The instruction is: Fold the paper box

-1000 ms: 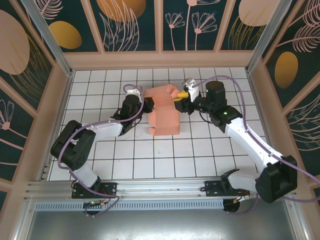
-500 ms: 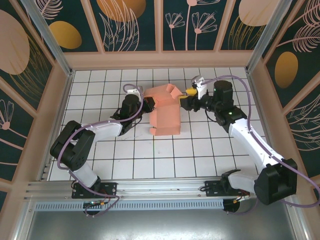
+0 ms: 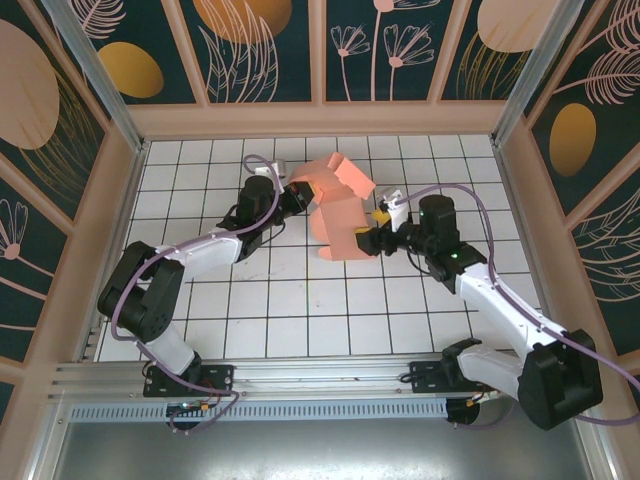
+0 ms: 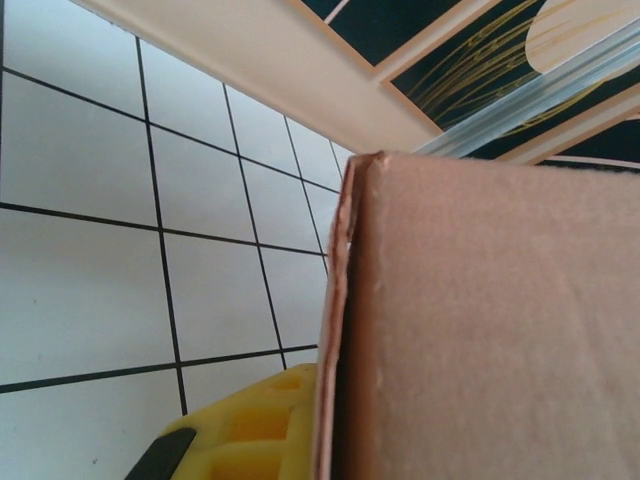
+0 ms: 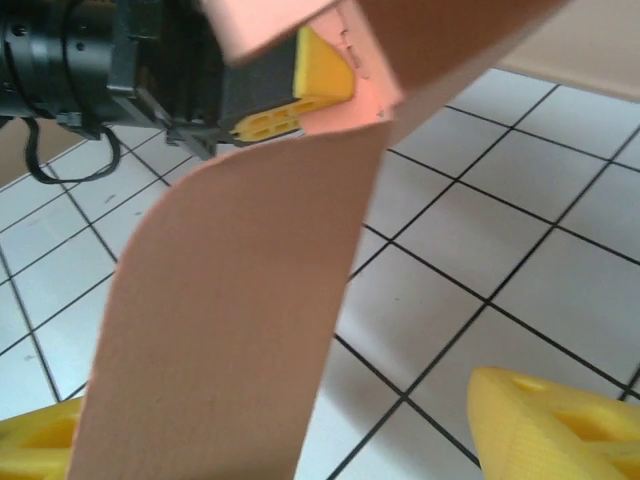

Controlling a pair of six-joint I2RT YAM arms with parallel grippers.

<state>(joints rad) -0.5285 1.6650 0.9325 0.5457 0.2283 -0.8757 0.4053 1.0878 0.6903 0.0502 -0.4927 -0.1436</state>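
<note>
The salmon-pink paper box (image 3: 340, 205) stands partly lifted off the tiles at mid-table, its flaps raised at the far end. My left gripper (image 3: 297, 195) is shut on its left edge. In the left wrist view the card (image 4: 480, 320) covers the right side, and one yellow finger (image 4: 250, 430) presses against its edge. My right gripper (image 3: 371, 236) is open at the box's near right side. In the right wrist view a long card panel (image 5: 230, 300) runs down between its yellow fingertips (image 5: 550, 420). The left gripper's yellow finger (image 5: 320, 70) clamps the card at the top of that view.
The white tiled floor (image 3: 300, 300) is walled by a wooden frame (image 3: 320, 120) at the back and by side panels. Purple cables (image 3: 470, 185) loop above both arms. Open tiles lie in front of the box.
The right gripper has opened, let go of the far flap, and come down to the box's near right side. The left gripper has lifted the box a little.
</note>
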